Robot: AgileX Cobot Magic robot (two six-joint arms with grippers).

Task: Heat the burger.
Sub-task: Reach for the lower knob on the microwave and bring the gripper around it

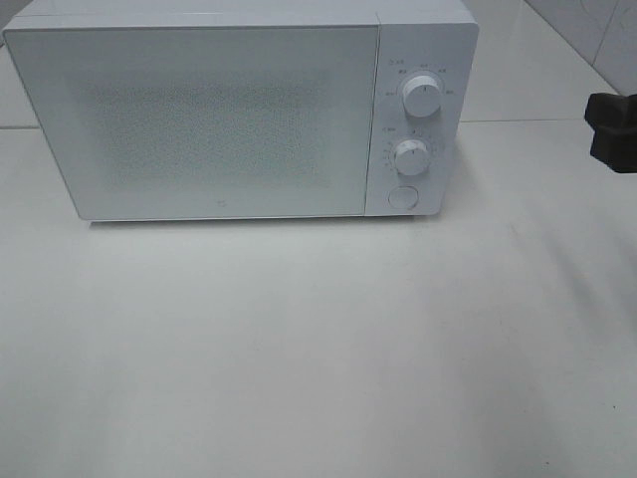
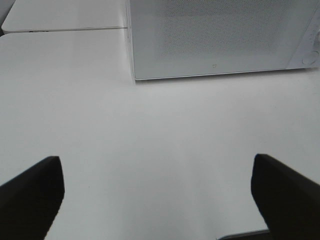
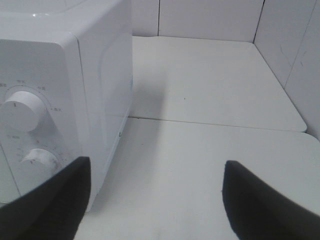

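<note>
1. The microwave (image 1: 199, 119) stands shut on the far surface (image 1: 318, 378); the burger is nowhere visible, perhaps inside.
2. Left fingers (image 2: 30, 195) and right fingers (image 3: 265, 205) hang released, empty, leaving the door clear.

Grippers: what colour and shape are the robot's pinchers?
Both are plain matte black. The left gripper and right gripper each have two broad fingers with blunt, slanted tips. No cables or markings show. A chunky black arm part shows at the high view's right edge.

I'm looking at a lab-style mock kitchen: a white microwave (image 1: 199, 115) on a white desk (image 1: 318, 349), boxed by white panels (image 3: 210, 20).
</note>
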